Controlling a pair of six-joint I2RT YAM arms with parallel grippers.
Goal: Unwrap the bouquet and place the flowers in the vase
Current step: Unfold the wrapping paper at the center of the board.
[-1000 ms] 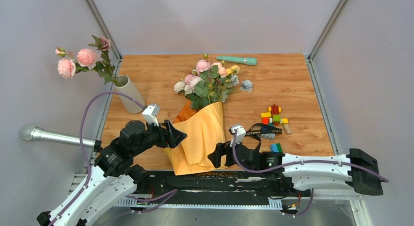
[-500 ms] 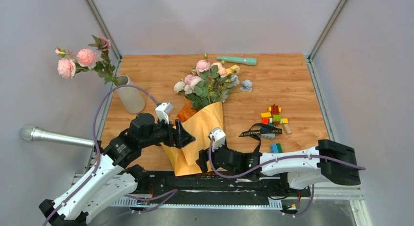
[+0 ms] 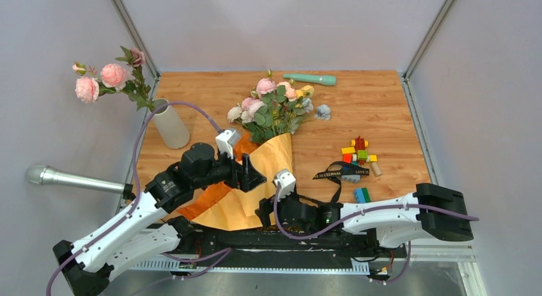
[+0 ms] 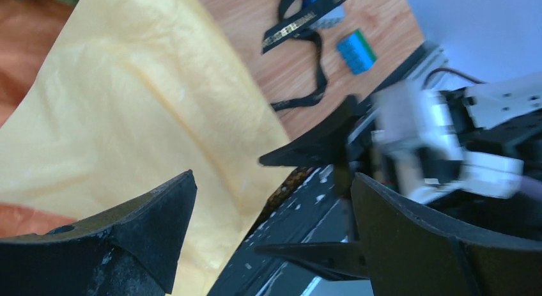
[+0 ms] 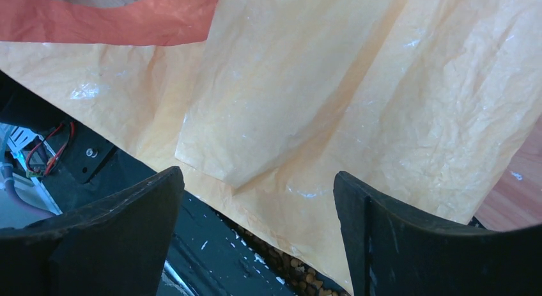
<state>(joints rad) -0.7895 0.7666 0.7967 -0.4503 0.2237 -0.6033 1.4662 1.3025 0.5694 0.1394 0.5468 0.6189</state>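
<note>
While the left gripper [image 4: 273, 181] and right gripper [image 5: 257, 174] gape wide and empty over the crinkled orange-tan paper bouquet [image 3: 268, 158] at lower centre, tugging one flap could drag its pink-and-white green-stemmed flowers [image 3: 271, 110] askew.

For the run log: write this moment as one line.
left tool: open, over paper | right tool: open, at paper's near edge | strap: off | vase: holds pink flowers

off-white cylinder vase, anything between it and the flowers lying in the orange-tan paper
Nothing rests on the wooden table between the pink, white and yellow artificial flowers and the off-white cylinder vase. The left arm's purple cable arcs over that gap, and a spray of pink roses already stands in the vase.
</note>
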